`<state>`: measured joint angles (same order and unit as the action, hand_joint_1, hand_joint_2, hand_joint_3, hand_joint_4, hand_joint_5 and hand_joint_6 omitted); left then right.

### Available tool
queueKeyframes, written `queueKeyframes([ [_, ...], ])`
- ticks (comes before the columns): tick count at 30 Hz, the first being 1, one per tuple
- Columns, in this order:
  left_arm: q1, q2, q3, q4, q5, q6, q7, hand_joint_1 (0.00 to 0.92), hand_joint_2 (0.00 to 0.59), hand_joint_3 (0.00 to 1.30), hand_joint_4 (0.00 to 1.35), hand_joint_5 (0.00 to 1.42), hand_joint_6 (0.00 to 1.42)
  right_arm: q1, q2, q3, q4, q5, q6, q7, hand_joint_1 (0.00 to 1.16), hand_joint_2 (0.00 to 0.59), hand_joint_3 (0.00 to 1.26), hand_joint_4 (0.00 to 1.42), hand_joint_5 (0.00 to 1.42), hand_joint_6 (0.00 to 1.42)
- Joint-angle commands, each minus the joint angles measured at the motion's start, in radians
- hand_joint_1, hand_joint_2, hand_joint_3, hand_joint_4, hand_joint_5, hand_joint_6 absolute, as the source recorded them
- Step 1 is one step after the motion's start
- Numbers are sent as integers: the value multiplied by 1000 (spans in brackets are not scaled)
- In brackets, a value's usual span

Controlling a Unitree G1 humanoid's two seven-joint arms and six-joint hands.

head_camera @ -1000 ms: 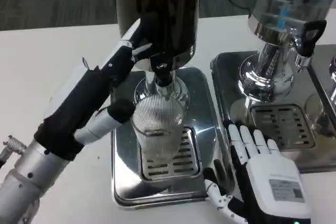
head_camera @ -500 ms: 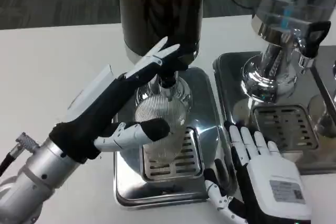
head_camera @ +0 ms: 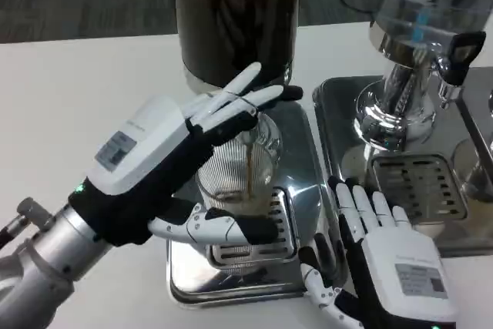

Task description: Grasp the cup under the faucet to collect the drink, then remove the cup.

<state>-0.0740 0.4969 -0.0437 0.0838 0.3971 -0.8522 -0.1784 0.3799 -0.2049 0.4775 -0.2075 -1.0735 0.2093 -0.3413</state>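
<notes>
Head view, robot at the white table [head_camera: 69, 90].

Cup [head_camera: 235, 179]: clear, ribbed plastic, upright on the slotted grate of the left drip tray [head_camera: 296, 267], directly beneath the faucet of the dark drink dispenser [head_camera: 235, 17]. A thin brown stream runs down the middle of the cup. Liquid level inside cannot be read.

Left hand [head_camera: 166, 171]: white back turned up, reaching in from the lower left. Fingers [head_camera: 239, 102] are spread and extended over the cup's rim, towards the faucet; the thumb [head_camera: 223, 229] lies across the front of the cup near its base. Whether any finger actually presses the cup wall cannot be told (the hand hides the cup's left side), so grip is not confirmed. A grey-and-white label sits on the back of the hand; its text is too small to read. A small green light shows near the wrist.

Right hand [head_camera: 385, 256]: resting palm-down at the table's front edge, between the two drip trays, fingers apart and straight, holding nothing. It is just beside the left tray, apart from the cup. A label with fine print on its back, illegible.

To the right, a second dispenser [head_camera: 420, 44], chromed, with a black-handled tap, stands on its own drip tray [head_camera: 331, 125]
</notes>
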Motion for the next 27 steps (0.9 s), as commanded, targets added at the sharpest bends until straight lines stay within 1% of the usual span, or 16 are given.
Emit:
queueKeyframes([
  [1,37,26,-40,-27,100,-33,7,0,107,164,0,254,210,-4,-4,-8,-7,7,-4,6,132,388,0,0,0,22],
  [7,55,47,-61,-52,184,-31,69,0,109,165,0,254,212,-2,-8,-12,-9,14,-6,8,132,388,0,0,0,21],
  [12,67,61,-75,-68,196,-24,97,0,115,174,0,248,214,-2,-11,-14,-14,15,-8,10,132,388,0,0,0,21],
  [16,69,64,-84,-70,204,-20,112,0,116,174,2,252,215,1,-9,-27,-13,46,-21,6,144,382,0,0,0,32],
  [19,68,68,-92,-70,207,-18,120,0,116,175,3,253,216,1,-8,-29,-14,48,-21,7,147,379,0,0,0,32],
  [23,67,75,-100,-64,217,-11,133,0,117,180,4,254,217,2,-11,-38,-15,69,-38,10,169,365,0,0,0,34],
  [27,68,83,-105,-62,223,-7,141,0,117,182,5,254,218,-3,-22,-52,-14,129,-86,23,216,317,0,0,0,34],
])
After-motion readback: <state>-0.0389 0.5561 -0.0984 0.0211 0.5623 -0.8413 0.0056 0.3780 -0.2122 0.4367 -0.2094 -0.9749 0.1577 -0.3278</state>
